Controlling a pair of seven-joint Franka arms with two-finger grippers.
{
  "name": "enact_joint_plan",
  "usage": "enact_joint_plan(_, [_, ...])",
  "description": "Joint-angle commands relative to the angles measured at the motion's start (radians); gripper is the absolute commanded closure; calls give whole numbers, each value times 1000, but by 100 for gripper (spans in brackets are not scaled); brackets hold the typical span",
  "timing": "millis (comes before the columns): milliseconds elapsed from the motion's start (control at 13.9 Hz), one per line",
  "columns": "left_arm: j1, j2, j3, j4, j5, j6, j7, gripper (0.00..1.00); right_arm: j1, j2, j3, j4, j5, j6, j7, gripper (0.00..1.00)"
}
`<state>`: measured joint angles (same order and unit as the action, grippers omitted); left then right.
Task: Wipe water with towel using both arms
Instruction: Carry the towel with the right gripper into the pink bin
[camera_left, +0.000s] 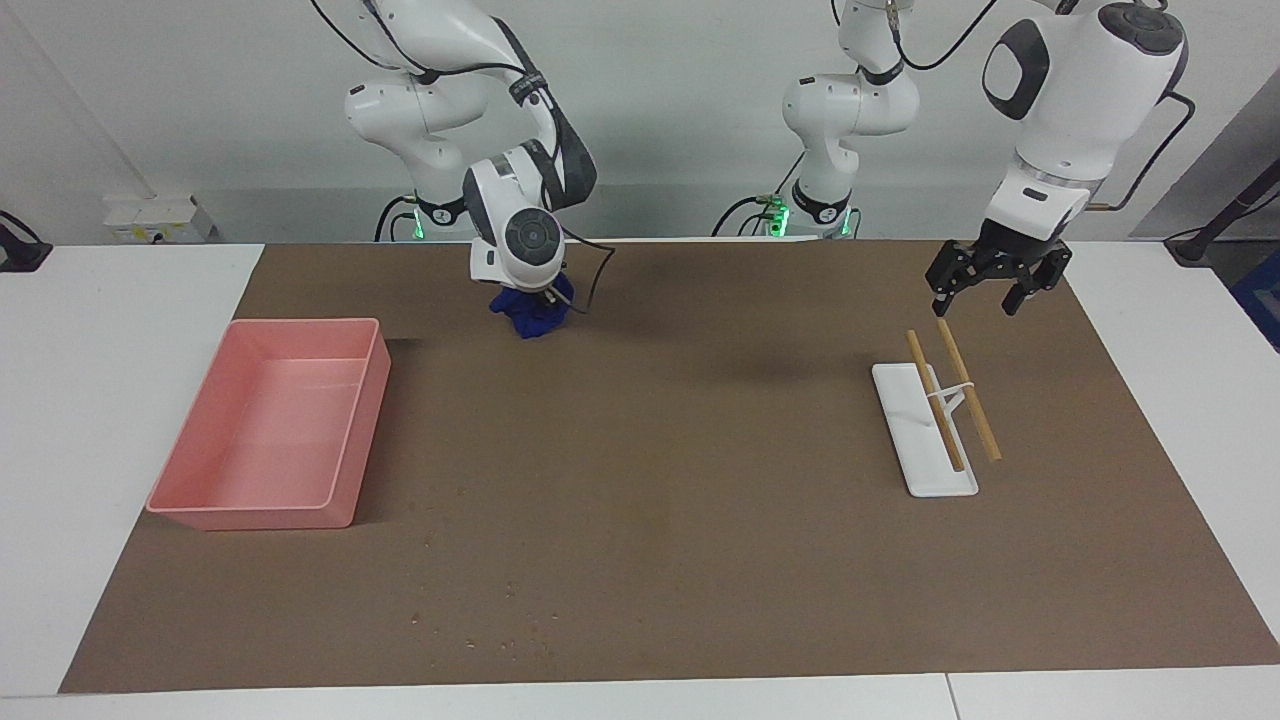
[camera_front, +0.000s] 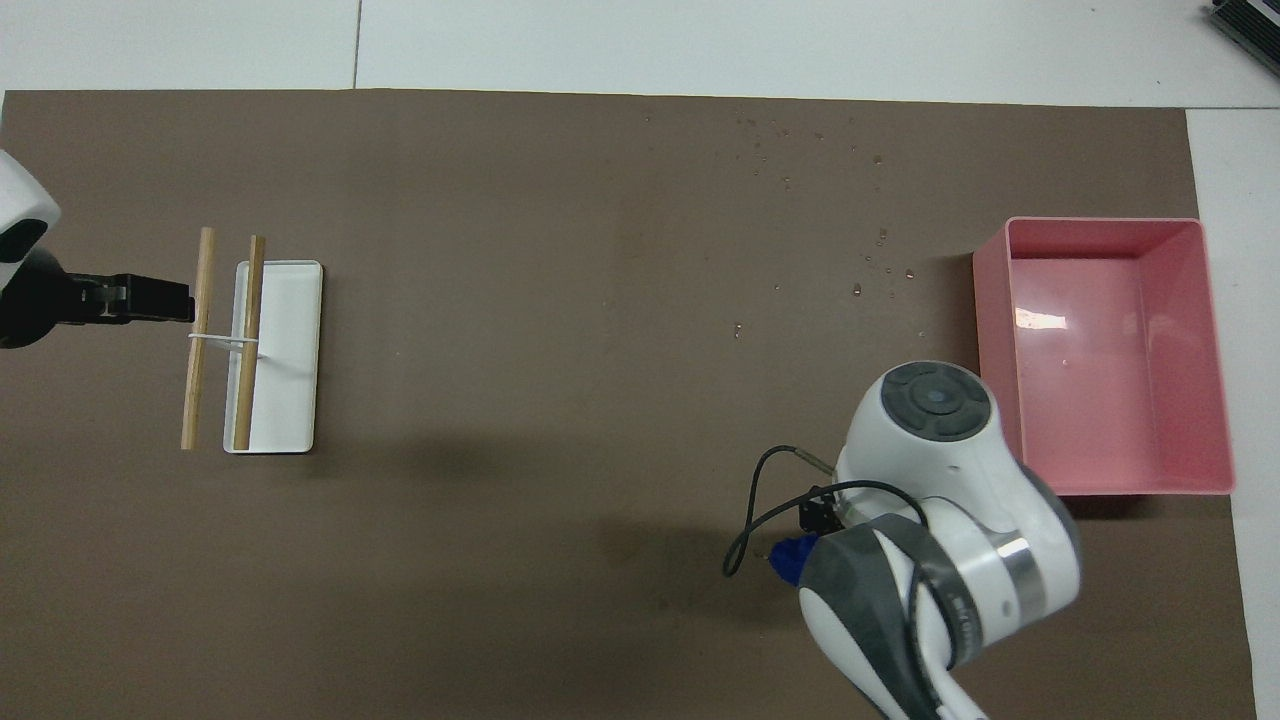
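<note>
The blue towel (camera_left: 530, 312) is a bunched lump in the air over the brown mat close to the robots, toward the right arm's end. My right gripper (camera_left: 540, 292) is shut and holds the towel, and its wrist hides the fingers. In the overhead view the right arm covers the towel except for a small blue bit (camera_front: 790, 560). Water droplets (camera_left: 500, 625) are scattered on the mat far from the robots and show in the overhead view (camera_front: 880, 262) beside the pink tray. My left gripper (camera_left: 985, 285) is open and empty in the air over the mat by the wooden sticks, and it also shows in the overhead view (camera_front: 140, 298).
A pink tray (camera_left: 362, 420) stands toward the right arm's end; its rim shows in the overhead view (camera_front: 1000, 300). A flat white holder (camera_left: 945, 480) with two wooden sticks (camera_left: 935, 400) joined by a white band lies toward the left arm's end.
</note>
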<state>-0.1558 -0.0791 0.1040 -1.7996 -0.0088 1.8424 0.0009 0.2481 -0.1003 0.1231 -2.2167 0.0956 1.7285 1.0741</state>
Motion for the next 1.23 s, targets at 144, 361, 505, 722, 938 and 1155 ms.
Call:
enact_joint_plan(144, [90,-4,-93,6,16,-49,65,0,-68,-111,-14,87,-16,-52,-92,100])
enact_joint_plan(361, [87,-1,-95,5,16,-48,65,0,-232,-104,-30,190,-37,-46,-295,100])
enact_joint_plan(505, [87,-1,-93,2,15,-42,57,0,-344,-85,-28,215,-57,59,-457,100])
enact_joint_plan(722, [88,-1,-89,3,15,-40,65,0,-469,-44,-28,207,-66,265,-609,100])
enact_joint_plan(938, [90,-1,-84,8,16,-40,57,0,-558,56,-28,203,-76,428,-739,100])
enact_joint_plan(1155, [88,-4,-84,8,27,-48,56,0,-596,155,-28,184,-76,447,-780,100])
